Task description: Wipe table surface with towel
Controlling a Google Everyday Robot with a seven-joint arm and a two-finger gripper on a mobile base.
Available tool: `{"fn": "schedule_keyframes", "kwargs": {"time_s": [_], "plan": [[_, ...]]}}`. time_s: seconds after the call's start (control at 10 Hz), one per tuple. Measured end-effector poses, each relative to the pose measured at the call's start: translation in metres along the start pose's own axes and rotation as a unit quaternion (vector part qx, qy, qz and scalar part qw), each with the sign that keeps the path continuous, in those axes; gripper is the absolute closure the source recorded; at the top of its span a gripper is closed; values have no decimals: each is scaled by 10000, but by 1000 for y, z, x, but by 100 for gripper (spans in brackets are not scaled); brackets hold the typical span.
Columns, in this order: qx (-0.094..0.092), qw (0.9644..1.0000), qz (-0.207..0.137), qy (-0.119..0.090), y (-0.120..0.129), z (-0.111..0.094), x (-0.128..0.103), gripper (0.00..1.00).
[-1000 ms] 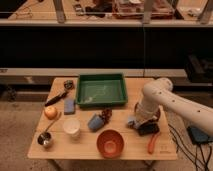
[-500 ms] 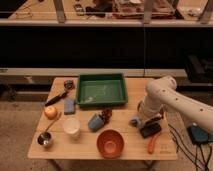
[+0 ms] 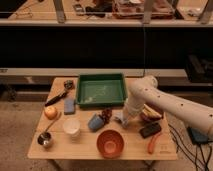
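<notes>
My gripper is a little above the wooden table, right of centre, just in front of the green tray. The white arm reaches in from the right. A small pale bluish patch, which looks like the towel, shows at the gripper's left side. Most of it is hidden under the gripper. I cannot tell whether the gripper holds it or only presses on it.
Left of the gripper are a dark reddish item and a blue cup. An orange bowl is in front. A black object and an orange stick-shaped item lie to the right. A white cup, metal cup, orange fruit and blue sponge are on the left.
The gripper has moved left along the table, from over the black object toward the blue cup. The black object now shows uncovered.
</notes>
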Motion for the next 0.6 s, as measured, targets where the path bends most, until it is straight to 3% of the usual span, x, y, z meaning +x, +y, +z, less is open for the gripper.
{"fn": "schedule_keyframes", "kwargs": {"time_s": [0.3, 0.6], "plan": [[-190, 9995, -236, -66, 16, 10, -17, 86], [-244, 9995, -190, 19, 43, -5, 5, 86]]}}
